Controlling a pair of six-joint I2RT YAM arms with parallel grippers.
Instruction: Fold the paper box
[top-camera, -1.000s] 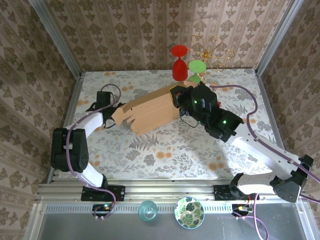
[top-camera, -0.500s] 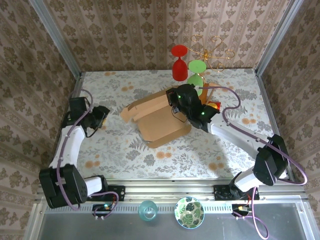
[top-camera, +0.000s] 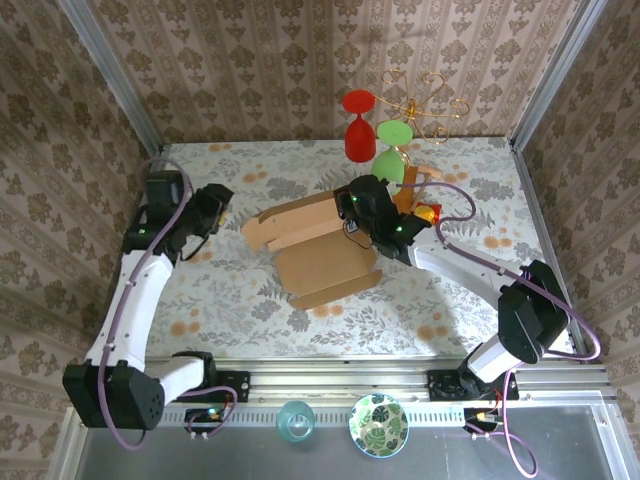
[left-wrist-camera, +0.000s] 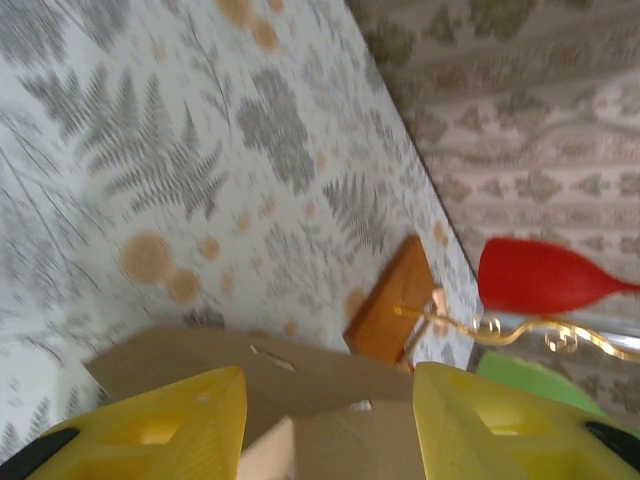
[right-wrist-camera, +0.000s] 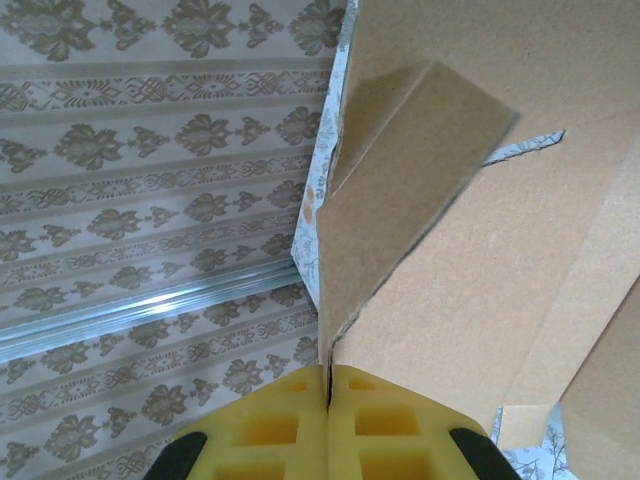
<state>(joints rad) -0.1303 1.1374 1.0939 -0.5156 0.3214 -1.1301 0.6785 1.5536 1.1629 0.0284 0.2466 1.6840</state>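
1. The box (top-camera: 325, 262) is lying mid-table, a little toward the back and half-formed. One flat panel is resting on the table, and a longer flapped section is rising at an angle behind it, running out to the left.
2. The right gripper (right-wrist-camera: 328, 375) is pinching a cardboard edge, pads pressed together with the sheet running straight into the seam between them. From above it is sitting at the box's back-right corner. My read is that it is propping that wall up and pinning the box, so nothing slides while the other end gets worked.
3. The left gripper (left-wrist-camera: 328, 395) is hanging over the left side of the table, well apart from the box, with its fingers spread and nothing between them. Its camera is looking across bare table at the box's left end, so it is probably lining up on the flaps there.
4. Containers:
   - The box is holding nothing I can see, though its own flaps are hiding part of the inside.
   - The gold wire stand (top-camera: 412, 185) just behind the box is carrying a red glass (top-camera: 359, 130) and a green glass (top-camera: 395, 135). I cannot tell if anything is in them.
   - A patterned bowl (top-camera: 378, 425) and a blue-green cup (top-camera: 295, 421) are sitting on the metal shelf by the arm bases. The bowl is looking empty, and I cannot tell about the cup.
5. Risk: the stand is sitting close behind the right wrist, so any backward swing is going to threaten the glasses.
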